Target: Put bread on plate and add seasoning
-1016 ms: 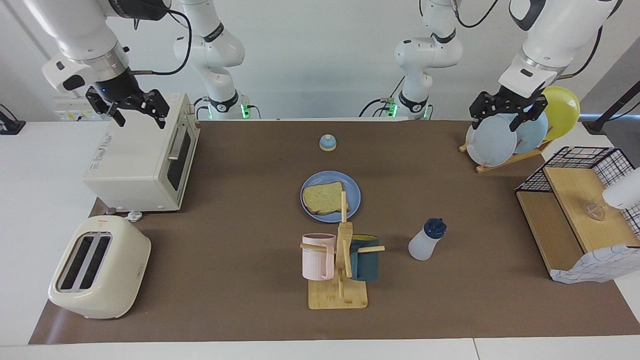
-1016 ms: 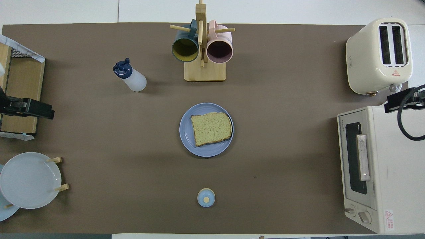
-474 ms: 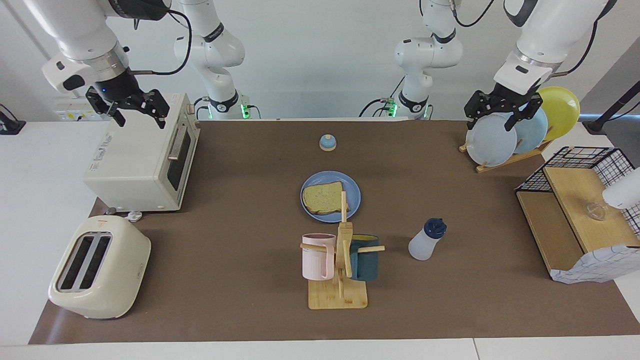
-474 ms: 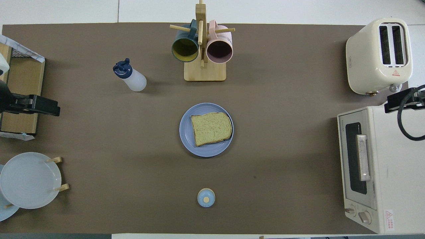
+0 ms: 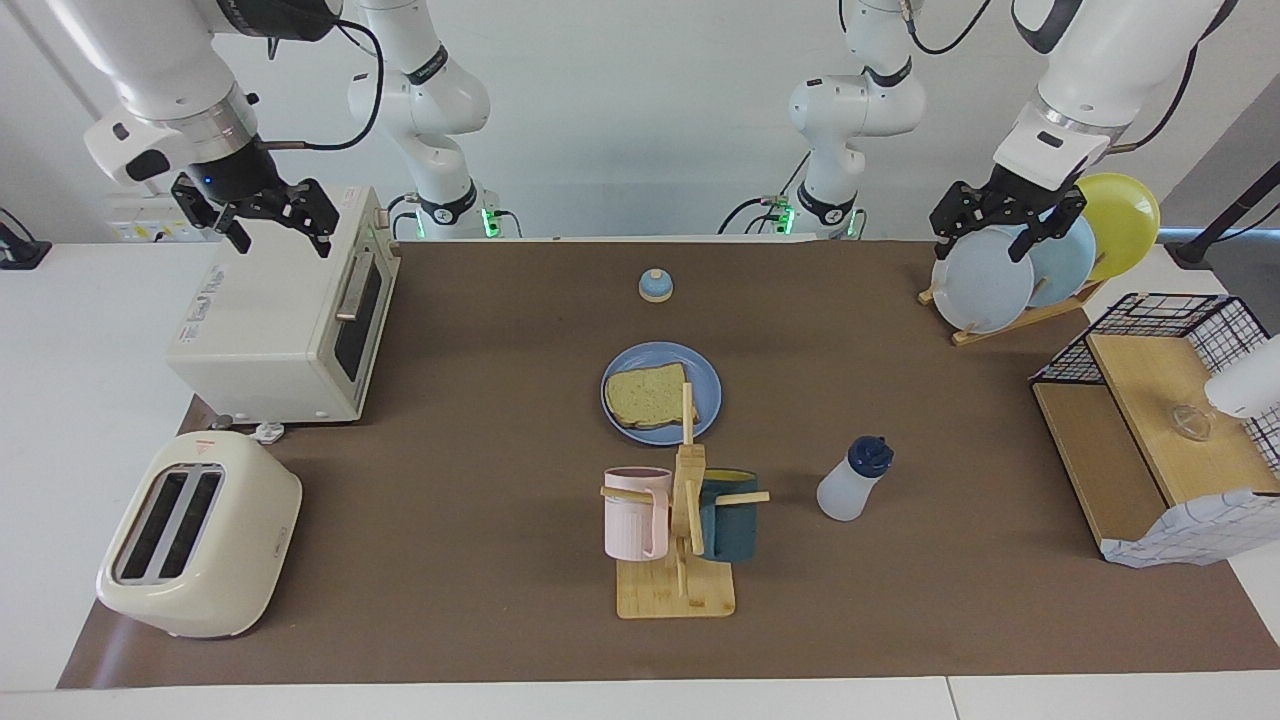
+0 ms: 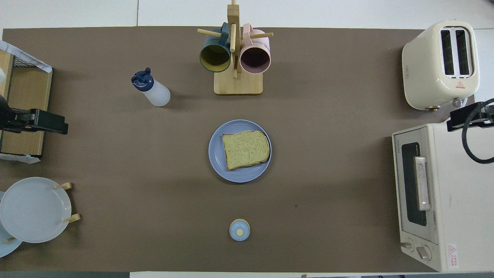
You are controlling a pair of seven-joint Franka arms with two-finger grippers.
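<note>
Looking across my table, I see the bread [image 5: 648,397] lying flat on the blue plate [image 5: 707,385] at the middle of the brown mat. The seasoning bottle [image 5: 853,479] stands upright on the mat, farther from the robots than the plate, toward the left arm's end, beside the mug tree [image 5: 686,520]. My left gripper [image 5: 1000,222] hangs in the air over the plate rack [image 5: 985,280], fingers spread apart and holding nothing. My right gripper [image 5: 262,216] hangs over the toaster oven [image 5: 270,320], fingers likewise apart and empty.
</note>
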